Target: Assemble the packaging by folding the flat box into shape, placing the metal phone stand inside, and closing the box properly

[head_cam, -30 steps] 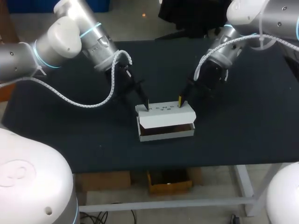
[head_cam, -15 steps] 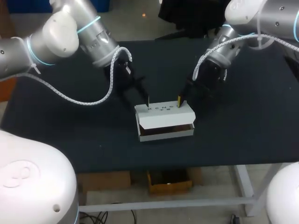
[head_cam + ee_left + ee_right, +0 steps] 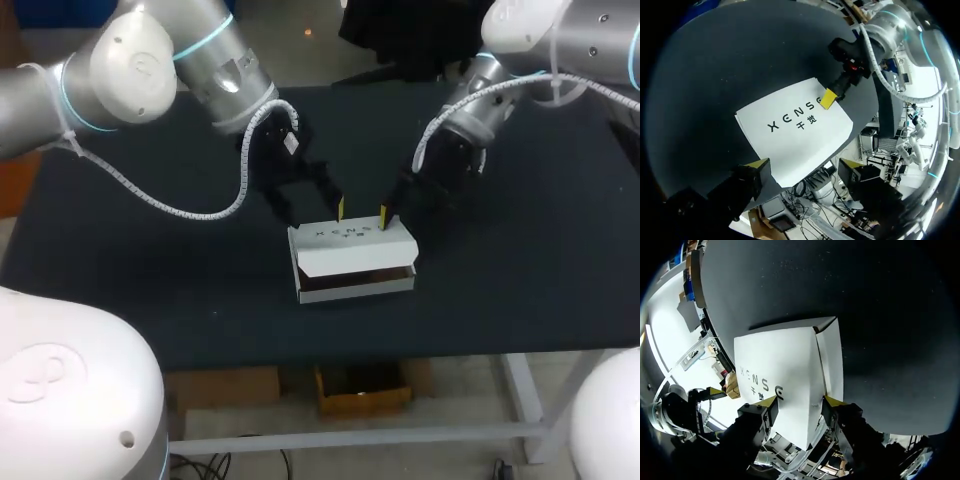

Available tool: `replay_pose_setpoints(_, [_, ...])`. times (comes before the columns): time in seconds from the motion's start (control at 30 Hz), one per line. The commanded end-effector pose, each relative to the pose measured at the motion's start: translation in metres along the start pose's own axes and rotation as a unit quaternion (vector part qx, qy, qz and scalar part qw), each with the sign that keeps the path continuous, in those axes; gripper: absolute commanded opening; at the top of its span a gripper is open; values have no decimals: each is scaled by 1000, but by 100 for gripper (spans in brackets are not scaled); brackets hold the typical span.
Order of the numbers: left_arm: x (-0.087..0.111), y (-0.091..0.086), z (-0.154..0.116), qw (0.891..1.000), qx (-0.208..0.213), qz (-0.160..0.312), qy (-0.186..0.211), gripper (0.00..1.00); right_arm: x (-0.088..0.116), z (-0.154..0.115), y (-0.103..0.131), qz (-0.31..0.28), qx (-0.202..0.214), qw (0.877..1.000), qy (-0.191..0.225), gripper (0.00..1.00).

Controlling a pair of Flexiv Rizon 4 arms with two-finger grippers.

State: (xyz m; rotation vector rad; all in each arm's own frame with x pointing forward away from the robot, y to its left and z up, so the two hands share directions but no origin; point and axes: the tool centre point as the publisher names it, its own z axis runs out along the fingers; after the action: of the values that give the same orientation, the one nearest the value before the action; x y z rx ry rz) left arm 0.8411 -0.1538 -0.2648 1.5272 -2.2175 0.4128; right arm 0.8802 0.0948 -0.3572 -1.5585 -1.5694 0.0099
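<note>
- White card box point(image 3: 352, 258): sits at the middle of the black table point(image 3: 520, 270). Its lid is down, but a dark gap shows along the front face. In my right wrist view one end flap stands slightly out from the lid.
- Left arm point(image 3: 150, 70): enters from the far left corner, wrist bent down toward the box's rear edge.
- Left gripper point(image 3: 313, 210): fingers spread wide and holding nothing, just above the lid's rear edge. In its own wrist view a yellow tip of the right gripper shows, near a corner of the box.
- Right arm point(image 3: 540, 40): enters from the far right corner, forearm angled down to the box's rear right.
- Right gripper point(image 3: 800, 401): fingers apart, tips astride the lid's end, one on the printed top and one at the end flap. I see no clamp on it.
</note>
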Motion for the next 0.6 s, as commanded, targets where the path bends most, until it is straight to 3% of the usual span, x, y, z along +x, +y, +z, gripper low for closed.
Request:
replay_pose_setpoints(0.03, [9, 0, -6, 999, 2, 41, -11, 100, 0, 0, 3, 1, 4, 1000, 1, 55])
replay_pose_setpoints(0.27, [18, -1, -14, 987, 1, 158, -38, 100, 0, 0, 3, 1, 4, 1000, 1, 55])
replay_pose_setpoints(0.43, [24, 4, -16, 964, -13, 257, -71, 100, 0, 0, 3, 1, 4, 1000, 1, 56])
replay_pose_setpoints(0.6, [30, 9, -6, 934, -35, 330, -132, 100, 0, 0, 3, 1, 4, 1000, 1, 55])
